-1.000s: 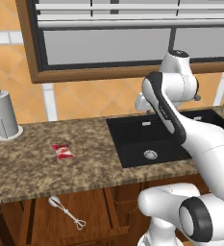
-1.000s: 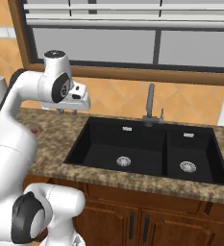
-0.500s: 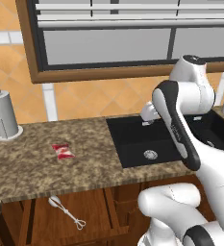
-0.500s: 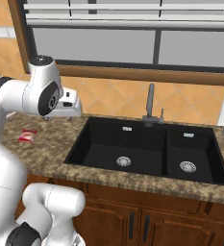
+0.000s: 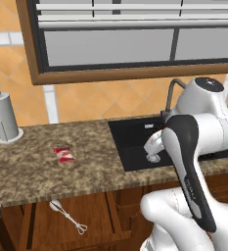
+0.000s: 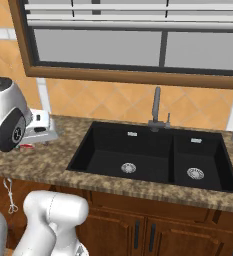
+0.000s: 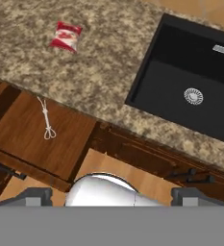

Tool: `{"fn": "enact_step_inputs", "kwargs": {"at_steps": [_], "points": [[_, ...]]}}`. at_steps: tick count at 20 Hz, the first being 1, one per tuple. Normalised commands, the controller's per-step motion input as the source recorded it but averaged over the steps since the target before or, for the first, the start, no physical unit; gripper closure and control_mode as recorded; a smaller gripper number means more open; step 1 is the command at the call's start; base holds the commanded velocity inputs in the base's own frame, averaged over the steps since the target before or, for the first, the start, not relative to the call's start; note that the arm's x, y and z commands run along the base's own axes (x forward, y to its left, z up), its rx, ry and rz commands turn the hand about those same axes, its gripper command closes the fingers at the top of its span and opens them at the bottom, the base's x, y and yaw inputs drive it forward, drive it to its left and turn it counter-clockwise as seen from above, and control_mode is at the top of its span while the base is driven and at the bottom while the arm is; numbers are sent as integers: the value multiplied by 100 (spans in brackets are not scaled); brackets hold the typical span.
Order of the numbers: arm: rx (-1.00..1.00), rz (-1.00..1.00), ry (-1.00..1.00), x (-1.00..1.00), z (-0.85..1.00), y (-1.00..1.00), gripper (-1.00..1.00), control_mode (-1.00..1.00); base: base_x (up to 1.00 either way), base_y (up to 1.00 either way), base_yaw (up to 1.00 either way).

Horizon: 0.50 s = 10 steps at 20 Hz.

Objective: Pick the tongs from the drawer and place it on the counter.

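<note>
My fingers (image 7: pixel 34 196) stand wide apart at the bottom corners of the hand view, with nothing between them. The gripper (image 7: pixel 112 197) looks steeply down past the counter's (image 7: pixel 99 72) front edge.

Over the last second my arm has swung and dipped. In the left base view the gripper (image 5: pixel 152 147) has dropped from beside the window to low over the black sink (image 5: pixel 135 142). In the right base view it has slid leftward to the frame's left edge (image 6: pixel 40 131). The base has not driven and nothing on the counter has shifted. I judge this to be the turn towards the open drawer (image 7: pixel 31 129), with the reach itself not yet begun.

The tongs (image 7: pixel 46 119) lie untouched on the drawer boards at the left of the hand view, loops towards the bottom. That view gives all but their spoon end from above. The left base view adds the spoon tip of the tongs (image 5: pixel 66 218) tucked near the counter overhang, and the red-and-white packet (image 5: pixel 64 154) above. The right base view offers just a sliver of them (image 6: pixel 9 192).
</note>
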Motion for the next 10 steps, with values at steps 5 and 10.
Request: {"fn": "enact_step_inputs", "kwargs": {"at_steps": [5,10], "points": [[-9,11,0,-86,0,52,-100,-100,0,0,0],[-17,6,-2,-76,-4,59,-100,-100,0,0,0]]}}
